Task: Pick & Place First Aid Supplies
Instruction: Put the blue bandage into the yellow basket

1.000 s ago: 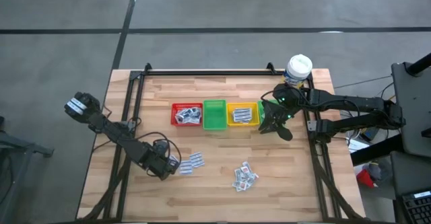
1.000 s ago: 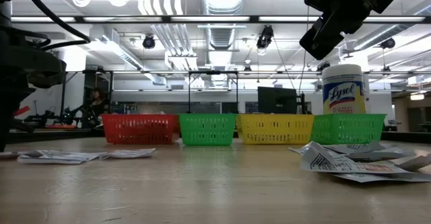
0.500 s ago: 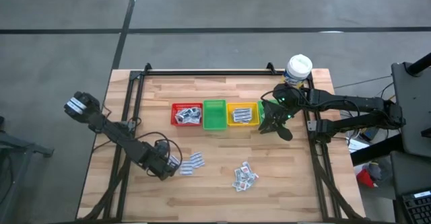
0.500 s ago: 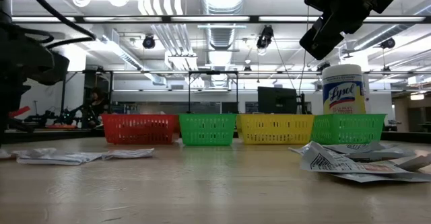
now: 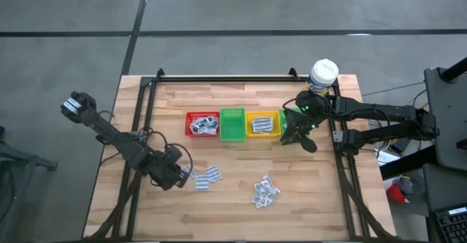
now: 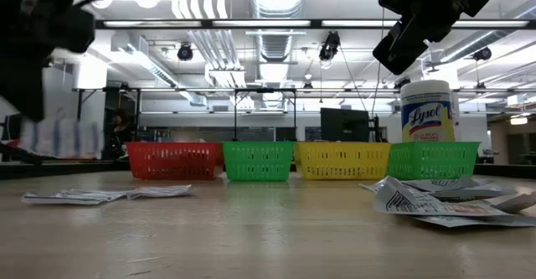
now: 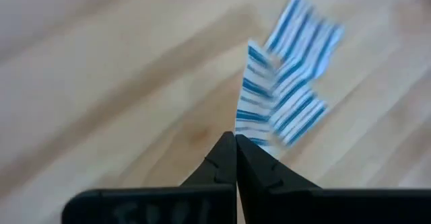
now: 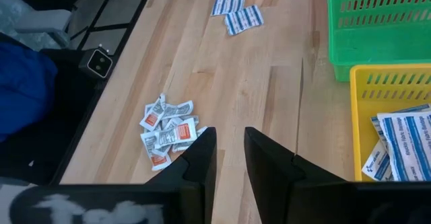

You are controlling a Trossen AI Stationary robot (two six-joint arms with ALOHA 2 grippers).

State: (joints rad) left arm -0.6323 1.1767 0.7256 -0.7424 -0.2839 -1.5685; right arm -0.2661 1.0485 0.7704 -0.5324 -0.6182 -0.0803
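While the left claw (image 7: 236, 158) pinches it, the blue-striped packet (image 7: 283, 93) hangs lengthwise from its fingertips.

The table (image 5: 241, 214) is pale wood in jointed strips, smooth with a soft sheen. The red bin (image 5: 202, 124), green bin (image 5: 233, 125) and yellow bin (image 5: 263, 123) are glossy plastic lattice (holes show in the low view). The packets (image 5: 265, 191) are thin, creased printed paper. The bottle (image 6: 427, 110) carries a glossy label. The left gripper (image 7: 235, 158) has matt black fingers.
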